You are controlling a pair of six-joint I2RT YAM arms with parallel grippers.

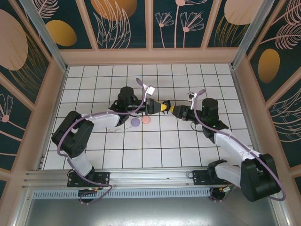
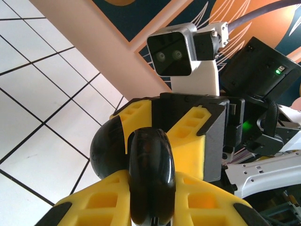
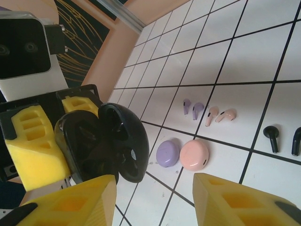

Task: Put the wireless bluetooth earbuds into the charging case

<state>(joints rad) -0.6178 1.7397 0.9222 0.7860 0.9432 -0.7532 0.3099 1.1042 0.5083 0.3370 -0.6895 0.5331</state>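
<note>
No legible text, label, brand mark or number recorded. Black charging case bears no readable marking; wall panels carry leaf patterns only, no characters.

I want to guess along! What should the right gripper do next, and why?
Probably close the open right gripper on the black case to take it over: it is already close to the case, and the left gripper holds the black case open.
</note>
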